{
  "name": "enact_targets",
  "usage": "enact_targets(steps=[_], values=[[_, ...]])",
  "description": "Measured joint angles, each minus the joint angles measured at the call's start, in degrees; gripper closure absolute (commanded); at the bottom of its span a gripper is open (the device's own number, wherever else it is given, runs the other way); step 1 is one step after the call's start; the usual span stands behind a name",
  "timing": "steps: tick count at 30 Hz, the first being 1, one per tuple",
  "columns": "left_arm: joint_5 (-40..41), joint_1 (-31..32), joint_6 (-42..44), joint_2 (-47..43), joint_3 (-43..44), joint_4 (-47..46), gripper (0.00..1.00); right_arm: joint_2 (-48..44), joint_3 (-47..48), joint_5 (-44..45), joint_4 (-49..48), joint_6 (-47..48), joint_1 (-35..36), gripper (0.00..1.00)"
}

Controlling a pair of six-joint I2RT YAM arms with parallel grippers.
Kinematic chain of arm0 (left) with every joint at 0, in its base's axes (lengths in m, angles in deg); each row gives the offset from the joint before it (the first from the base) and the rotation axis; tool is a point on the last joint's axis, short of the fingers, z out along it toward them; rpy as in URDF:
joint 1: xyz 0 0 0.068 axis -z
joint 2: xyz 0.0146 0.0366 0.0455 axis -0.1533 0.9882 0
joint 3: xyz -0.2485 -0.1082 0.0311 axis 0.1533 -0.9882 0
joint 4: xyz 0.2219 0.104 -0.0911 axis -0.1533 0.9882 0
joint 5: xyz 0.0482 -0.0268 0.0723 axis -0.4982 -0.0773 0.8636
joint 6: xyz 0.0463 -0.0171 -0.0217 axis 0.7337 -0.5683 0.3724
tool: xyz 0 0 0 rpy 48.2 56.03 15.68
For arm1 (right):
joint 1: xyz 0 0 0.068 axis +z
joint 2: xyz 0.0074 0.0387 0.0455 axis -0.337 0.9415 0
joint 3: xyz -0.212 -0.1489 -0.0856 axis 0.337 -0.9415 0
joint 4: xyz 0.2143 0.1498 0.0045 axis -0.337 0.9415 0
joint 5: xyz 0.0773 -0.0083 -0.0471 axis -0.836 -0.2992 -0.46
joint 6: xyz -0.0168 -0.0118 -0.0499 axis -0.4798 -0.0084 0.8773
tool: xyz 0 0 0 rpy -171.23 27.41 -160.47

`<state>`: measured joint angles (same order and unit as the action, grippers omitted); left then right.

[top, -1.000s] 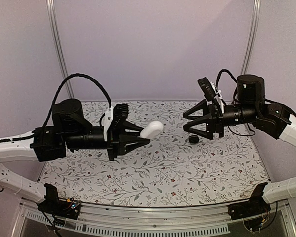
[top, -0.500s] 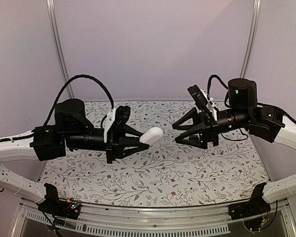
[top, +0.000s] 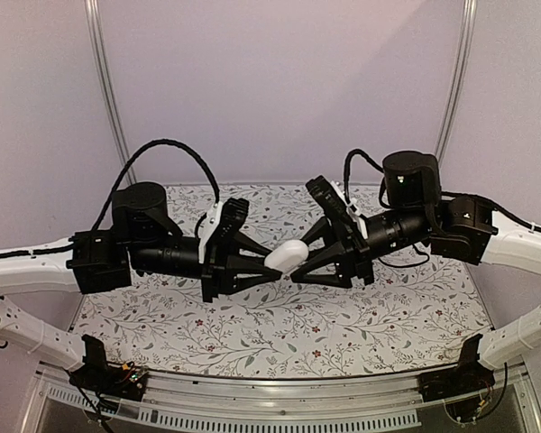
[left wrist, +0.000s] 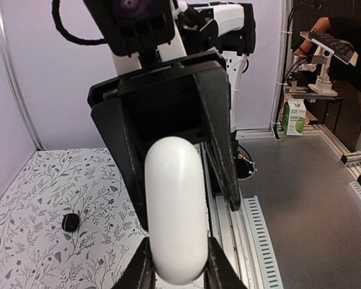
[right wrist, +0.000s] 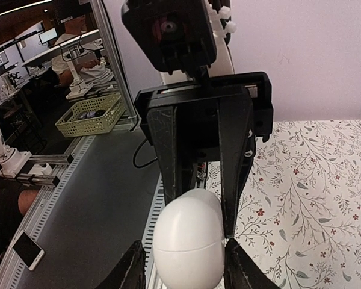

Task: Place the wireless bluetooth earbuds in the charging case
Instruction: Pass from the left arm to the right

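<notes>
In the top view, the left gripper [top: 272, 262] reaches in from the left, pinching the white charging case [top: 287, 255] by its near end, so that the case hangs in the air above the flowered table [top: 279, 329]. The right gripper [top: 298, 262] comes in from the right, and its jaws stand one above and one below the case's far end. From here we cannot tell whether they press on it.

In the left wrist view, we see the left fingers [left wrist: 139, 272] clamped on either side of the case [left wrist: 174, 211] at the bottom of the picture. The right gripper [left wrist: 171, 144] faces us with a finger close along each flank of the case. A small dark earbud [left wrist: 70, 222] lies on the table [left wrist: 30, 198] at lower left, well apart from the case.

In the right wrist view, the case [right wrist: 189, 241] sits between the right fingers [right wrist: 131, 270], with a fine seam across its body. The finger on the right of the picture looks to touch the case, and a thin gap shows beside the other, so we cannot tell whether they grip it. Beyond it, the left gripper [right wrist: 201, 180] holds the case's far end.
</notes>
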<state>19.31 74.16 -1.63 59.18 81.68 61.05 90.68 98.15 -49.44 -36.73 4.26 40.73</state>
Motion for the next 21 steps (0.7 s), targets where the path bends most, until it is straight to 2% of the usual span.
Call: enact_targets(steps=[6,14,17,19,21], values=[[-0.5,0.0,-0.2,0.7,0.0,-0.1,1.0,0.0,0.7,1.3,0.2,1.0,0.0,0.69],[-0.3,0.0,-1.6,0.7,0.0,0.2,0.98,0.0,0.7,3.0,0.6,2.9,-0.1,0.9],[0.0,0.0,-1.7,0.8,0.0,0.2,0.78,0.0,0.7,3.0,0.6,3.2,-0.1,0.96],[0.4,0.0,-1.8,0.8,0.0,0.2,0.54,0.0,0.7,3.1,0.6,3.2,-0.1,0.99],[0.9,0.0,-1.6,0.8,0.0,0.1,0.4,0.0,0.7,3.0,0.7,2.9,0.0,0.99]])
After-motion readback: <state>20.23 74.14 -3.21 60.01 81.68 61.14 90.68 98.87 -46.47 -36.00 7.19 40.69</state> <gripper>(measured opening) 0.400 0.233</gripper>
